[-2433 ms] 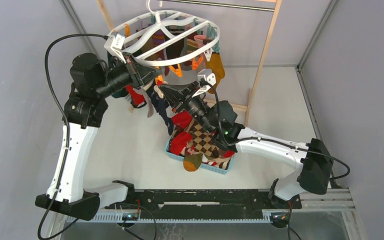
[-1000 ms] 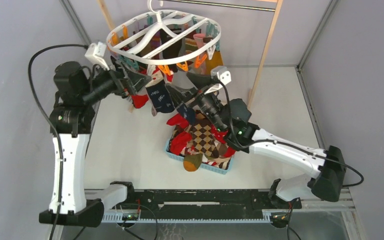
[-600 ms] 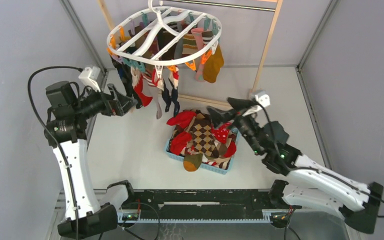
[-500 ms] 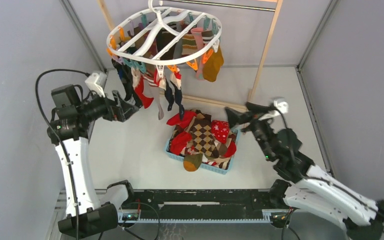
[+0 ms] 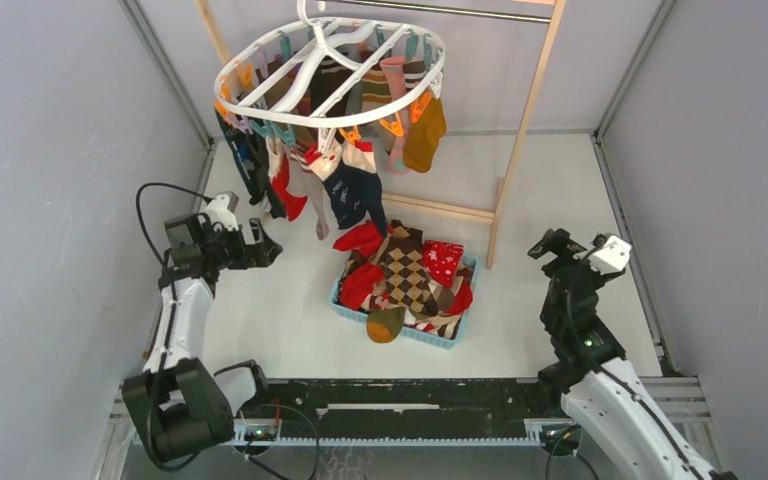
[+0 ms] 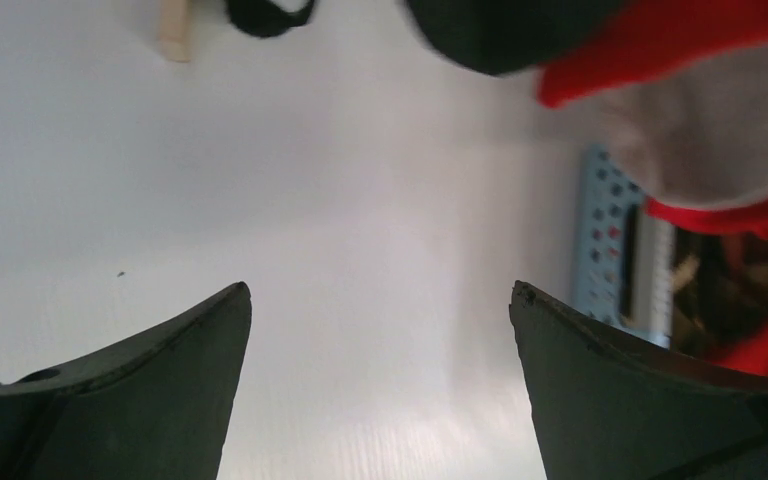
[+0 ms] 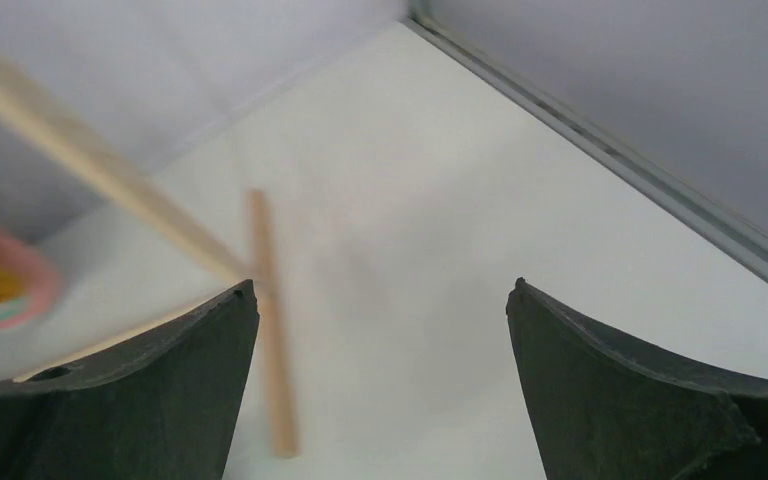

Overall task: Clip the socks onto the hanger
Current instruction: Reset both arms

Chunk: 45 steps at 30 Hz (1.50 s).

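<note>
Presently, as seen from above and from both wrists:

- Large oval white plastic hanger (image 5: 326,48) with cross spokes, a top hook and teal and orange clips. It hangs over the far side of the white counter (image 5: 280,300), just left of a light wooden frame pole (image 5: 520,130).
- Socks are clipped under the hanger all round:
  - a navy sock with white lettering (image 5: 352,195) at the near edge
  - a plain red sock (image 5: 288,195) to its left
  - a mustard sock (image 5: 426,135) and a pinkish sock (image 5: 395,75) on the right side
  - other socks, dark or striped, partly hidden behind the ring
- Pale blue perforated plastic basket (image 5: 415,336). It stands on the counter below the hanger's near edge, heaped with loose socks:
  - a brown-cream argyle sock (image 5: 405,275) on top
  - a red spotted sock (image 5: 443,260) at its right
  - a mustard-toed sock (image 5: 385,323) drooping over the near rim
- Left gripper (image 5: 260,250). It sits low at the left of the counter, apart from the basket. The jaws are spread fully wide with nothing between them. Its wrist view shows bare counter between the fingers, with the basket's edge and the toes of hanging socks ahead.
- Right gripper (image 5: 550,243). It is at the right, well apart from basket and hanger. The jaws are likewise wide apart and empty. Its wrist view shows bare counter and part of the wooden frame
</note>
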Available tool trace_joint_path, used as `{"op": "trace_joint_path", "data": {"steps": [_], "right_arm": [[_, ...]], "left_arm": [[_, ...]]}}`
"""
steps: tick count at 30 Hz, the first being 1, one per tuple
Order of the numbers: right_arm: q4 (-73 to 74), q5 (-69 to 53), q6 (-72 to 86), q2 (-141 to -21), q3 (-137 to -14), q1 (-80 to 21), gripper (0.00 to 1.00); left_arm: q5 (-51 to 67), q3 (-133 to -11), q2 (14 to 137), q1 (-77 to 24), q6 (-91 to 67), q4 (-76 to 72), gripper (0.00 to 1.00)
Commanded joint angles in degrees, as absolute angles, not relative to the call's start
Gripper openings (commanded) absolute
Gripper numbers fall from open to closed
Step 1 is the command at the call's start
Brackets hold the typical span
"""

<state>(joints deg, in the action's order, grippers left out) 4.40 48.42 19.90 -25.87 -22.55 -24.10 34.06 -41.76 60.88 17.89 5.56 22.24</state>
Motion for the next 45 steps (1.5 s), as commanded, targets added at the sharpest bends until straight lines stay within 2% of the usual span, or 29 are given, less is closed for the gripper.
{"op": "trace_joint_path", "data": {"steps": [1,8,15,18,20,21,22,23,25,27,31,36,45], "right_arm": [[-6.64,46.44,21.83,-32.05,-17.74,-15.37,1.00],[-28.04,32.86,19.58,-46.82,-10.47,-3.25,0.99],[-44.81,23.06,16.57,-59.95,-8.89,1.98,0.95],[-51.30,19.84,13.11,-67.10,-10.45,2.81,0.93],[-58.17,17.42,10.86,-71.12,-9.28,2.20,0.93],[-56.58,14.37,8.74,-71.73,-10.12,1.02,0.98],[-59.52,13.24,6.33,-75.03,-10.30,-0.77,0.99],[-68.33,14.77,2.99,-78.89,-9.27,-3.61,1.00],[-65.24,21.24,1.03,-77.79,-9.46,-7.12,1.00],[-62.82,18.31,2.97,-77.76,-10.84,-4.67,1.00],[-60.68,18.41,3.00,-77.62,-11.74,-4.77,1.00],[-56.31,11.72,4.98,-77.47,-13.73,-0.89,1.00],[-55.82,11.66,5.08,-77.38,-13.72,-0.94,1.00]], "left_arm": [[26.46,-34.92,65.26,18.34,-3.99,-5.97,1.00],[14.64,-24.17,70.63,16.65,-7.99,-37.95,1.00],[9.58,-20.84,71.65,14.03,-6.58,-42.46,1.00],[7.14,-14.87,68.89,11.45,-4.31,-50.44,1.00],[3.82,-8.20,69.00,8.18,-1.43,-63.19,1.00],[2.29,-5.07,71.72,6.97,-1.06,-72.42,1.00],[1.87,-3.47,74.12,6.68,-1.49,-78.46,1.00],[1.48,-4.08,72.76,6.66,-1.11,-73.99,1.00],[-1.24,-8.88,71.01,6.66,-1.60,-62.73,1.00],[-4.37,-10.32,72.00,5.49,-1.62,-61.85,1.00],[-4.26,-10.32,71.81,5.22,-1.20,-61.61,1.00],[-4.18,-10.29,71.78,5.20,-1.21,-61.52,1.00],[-5.08,-10.81,72.00,4.78,-0.89,-60.74,1.00]]}}
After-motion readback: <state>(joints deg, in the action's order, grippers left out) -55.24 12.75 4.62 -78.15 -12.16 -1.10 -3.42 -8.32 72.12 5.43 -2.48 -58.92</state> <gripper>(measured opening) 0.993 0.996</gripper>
